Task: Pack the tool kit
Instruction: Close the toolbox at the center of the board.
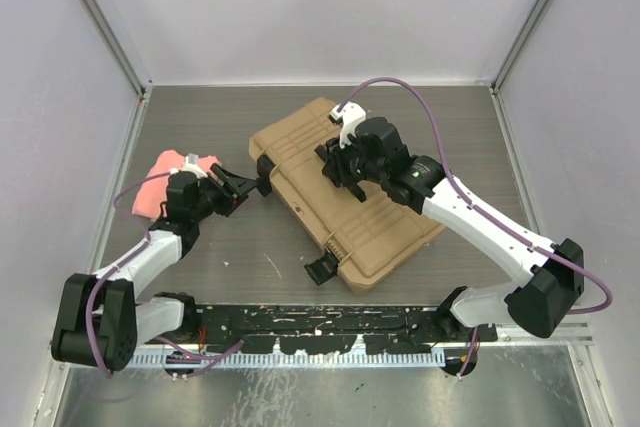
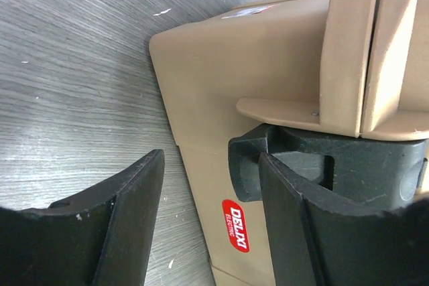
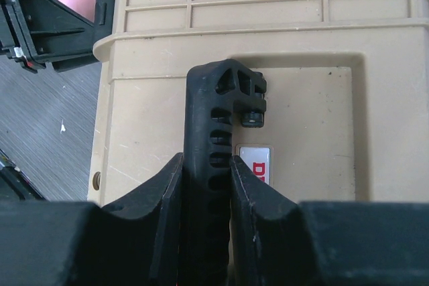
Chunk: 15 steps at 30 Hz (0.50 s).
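- Tan plastic, ribbed, lid down: the case (image 1: 385,237) lies skewed in the middle of the counter (image 1: 240,247). No loose tool shows in any view, so I judge the tools are already inside.
- The step in hand looks like fastening the case. The front latch (image 1: 320,269) sticks out, flipped open, at the near edge.
- The right pincer (image 3: 205,162) is clenched on the black handle (image 3: 213,105) on the case's upper face, which probably steadies it.
- The left pincer (image 2: 211,159) is released, with its jaws apart at the case's left end. The side latch (image 2: 335,165) lies against one finger, and nothing is gripped.
- The next move calls for pressing that side latch flat until it catches, while the grip on the handle keeps the case from sliding. The front latch then needs the same.
- The overhead view shows both arms, the open front latch, and the pink cloth (image 1: 165,172) beyond the left arm, apart from the case.
- The left wrist view adds a red label (image 2: 236,224) on the case's side wall and shows the side latch tucked under its tan lug.
- The right wrist view shows the handle squeezed between the fingers, which the overhead view hides under the arm.
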{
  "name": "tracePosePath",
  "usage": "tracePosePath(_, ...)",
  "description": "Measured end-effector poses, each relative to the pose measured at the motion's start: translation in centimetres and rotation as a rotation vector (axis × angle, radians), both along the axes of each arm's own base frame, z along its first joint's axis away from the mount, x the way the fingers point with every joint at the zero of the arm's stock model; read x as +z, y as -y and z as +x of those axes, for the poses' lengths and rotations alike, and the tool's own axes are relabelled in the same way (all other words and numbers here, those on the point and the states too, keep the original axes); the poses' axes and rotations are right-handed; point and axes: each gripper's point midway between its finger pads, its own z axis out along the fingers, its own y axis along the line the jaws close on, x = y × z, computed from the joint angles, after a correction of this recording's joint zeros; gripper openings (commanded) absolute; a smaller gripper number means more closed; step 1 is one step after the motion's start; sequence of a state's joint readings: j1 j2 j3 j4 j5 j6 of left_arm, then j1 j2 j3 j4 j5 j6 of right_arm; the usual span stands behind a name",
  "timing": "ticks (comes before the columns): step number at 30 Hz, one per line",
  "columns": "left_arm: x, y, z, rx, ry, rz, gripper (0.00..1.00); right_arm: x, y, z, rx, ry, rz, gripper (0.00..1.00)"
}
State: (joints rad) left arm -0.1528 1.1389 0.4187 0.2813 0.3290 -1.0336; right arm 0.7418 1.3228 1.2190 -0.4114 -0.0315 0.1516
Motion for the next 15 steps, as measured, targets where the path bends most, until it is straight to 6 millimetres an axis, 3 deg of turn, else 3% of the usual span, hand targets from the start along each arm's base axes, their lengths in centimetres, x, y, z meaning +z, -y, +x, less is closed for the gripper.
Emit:
tracePosePath(9,-3.1,0.9,-0.5,-0.034,-0.102,0.014,0.59,0.0,-0.1,-0.1,0.007,-0.001,0.002,0.08)
tracePosePath(15,-3.8,1.1,-0.9,-0.042,-0.133,0.022,0.61,0.0,-1.0,-0.5,0.057,-0.009,0.024,0.08)
